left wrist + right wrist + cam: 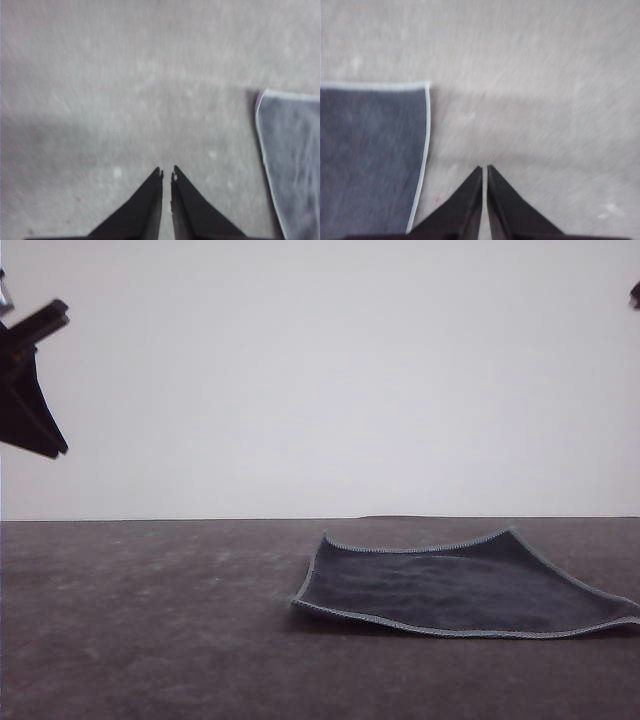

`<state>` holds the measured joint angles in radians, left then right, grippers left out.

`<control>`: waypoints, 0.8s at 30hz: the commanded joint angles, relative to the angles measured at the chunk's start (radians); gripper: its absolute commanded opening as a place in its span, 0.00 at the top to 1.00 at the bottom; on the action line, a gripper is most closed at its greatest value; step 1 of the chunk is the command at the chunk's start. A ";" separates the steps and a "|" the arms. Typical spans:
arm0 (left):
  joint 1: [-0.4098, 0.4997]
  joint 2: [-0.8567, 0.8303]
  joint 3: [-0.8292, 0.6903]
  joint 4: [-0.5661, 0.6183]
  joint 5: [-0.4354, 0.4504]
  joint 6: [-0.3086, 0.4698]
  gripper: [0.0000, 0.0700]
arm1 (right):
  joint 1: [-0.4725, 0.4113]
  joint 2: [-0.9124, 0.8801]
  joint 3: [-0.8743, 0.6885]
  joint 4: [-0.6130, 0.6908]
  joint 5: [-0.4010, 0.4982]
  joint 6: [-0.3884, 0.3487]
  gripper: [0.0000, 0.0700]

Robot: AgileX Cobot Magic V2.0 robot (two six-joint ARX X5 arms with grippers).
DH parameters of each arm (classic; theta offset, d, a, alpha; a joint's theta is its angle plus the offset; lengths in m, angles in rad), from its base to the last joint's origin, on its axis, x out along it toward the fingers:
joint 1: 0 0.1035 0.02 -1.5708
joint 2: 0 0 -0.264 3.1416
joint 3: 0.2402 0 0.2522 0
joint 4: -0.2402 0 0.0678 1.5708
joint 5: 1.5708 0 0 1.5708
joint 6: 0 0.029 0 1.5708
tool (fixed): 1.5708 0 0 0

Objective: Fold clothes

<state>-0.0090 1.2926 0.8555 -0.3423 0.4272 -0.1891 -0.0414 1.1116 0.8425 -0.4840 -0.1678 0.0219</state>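
The clothes (465, 585) are one dark charcoal grey square cloth with light stitched edging, lying flat and unfolded on the table right of centre. In the left wrist view the cloth's edge (295, 165) lies off to one side of my left gripper (167, 174), whose black fingers are shut with nothing between them, above bare table. The left gripper (35, 380) hangs high at the far left in the front view. My right gripper (484, 169) is also shut and empty, hovering just beside the cloth's edge (370, 155). A dark bit of the right arm (635, 295) shows at the top right.
The table (150, 620) is a dark mottled grey surface, with bare room to the left of the cloth and in front of it. A plain white wall (320, 370) stands behind the table's far edge.
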 commanded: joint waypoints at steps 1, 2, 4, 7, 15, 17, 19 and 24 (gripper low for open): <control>0.000 0.015 0.020 0.004 0.023 0.028 0.96 | 0.000 0.026 0.012 0.003 -0.028 -0.010 0.98; -0.001 0.018 0.020 0.003 0.028 0.033 0.96 | 0.000 0.037 0.012 0.002 -0.046 -0.009 0.98; -0.004 0.019 0.020 -0.001 0.030 0.047 0.96 | 0.000 0.055 0.012 -0.001 -0.078 -0.006 0.98; -0.005 0.019 0.020 -0.004 0.031 0.050 0.95 | 0.000 0.071 0.012 -0.012 -0.116 -0.006 0.94; -0.009 0.019 0.020 -0.003 0.054 0.041 0.44 | 0.000 0.078 0.012 -0.023 -0.147 -0.007 0.21; -0.018 0.019 0.020 -0.003 0.065 0.037 0.44 | 0.000 0.078 0.012 -0.026 -0.149 -0.006 0.21; -0.033 0.022 0.020 0.008 0.089 0.026 0.44 | 0.001 0.078 0.012 -0.022 -0.163 -0.006 0.21; -0.098 0.082 0.042 0.089 0.156 -0.032 0.44 | 0.000 0.130 0.013 0.057 -0.233 0.036 0.21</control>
<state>-0.0980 1.3432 0.8746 -0.2719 0.5706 -0.1950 -0.0410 1.2168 0.8425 -0.4404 -0.3887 0.0350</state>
